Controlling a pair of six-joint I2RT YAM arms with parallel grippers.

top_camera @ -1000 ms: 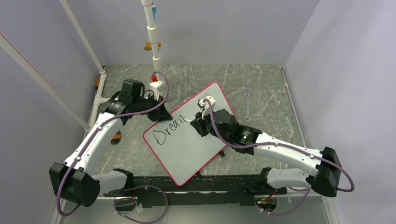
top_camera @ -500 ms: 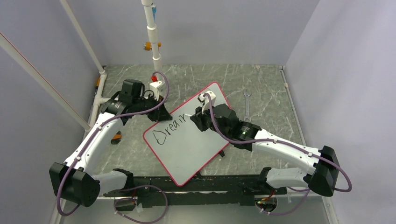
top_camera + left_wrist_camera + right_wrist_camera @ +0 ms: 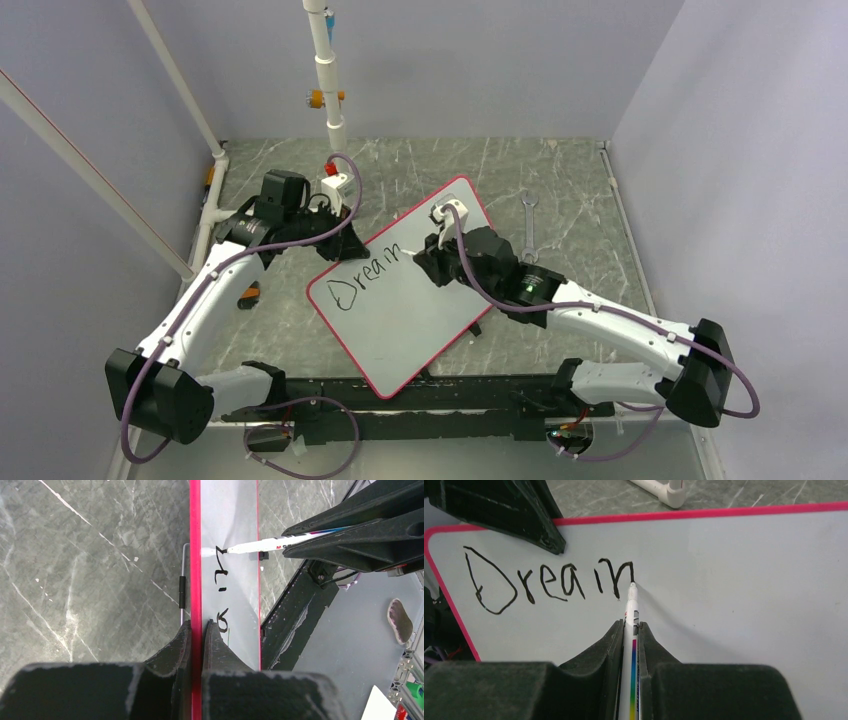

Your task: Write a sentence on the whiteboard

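Note:
The whiteboard, white with a red rim, stands tilted in the middle of the table. My left gripper is shut on its upper left edge. Black lettering of the sentence runs along the top and reads "Drean". My right gripper is shut on a white marker with a rainbow stripe. The marker's tip touches the board at the lower end of the last letter's right stroke.
A metal wrench lies on the grey table right of the board. A white pipe post rises at the back, and another pipe runs along the left wall. A black rail crosses the near edge.
My right gripper has taken the marker up and back down at the end of the word, adding a stroke to the last letter. The left gripper and the board have stayed still.

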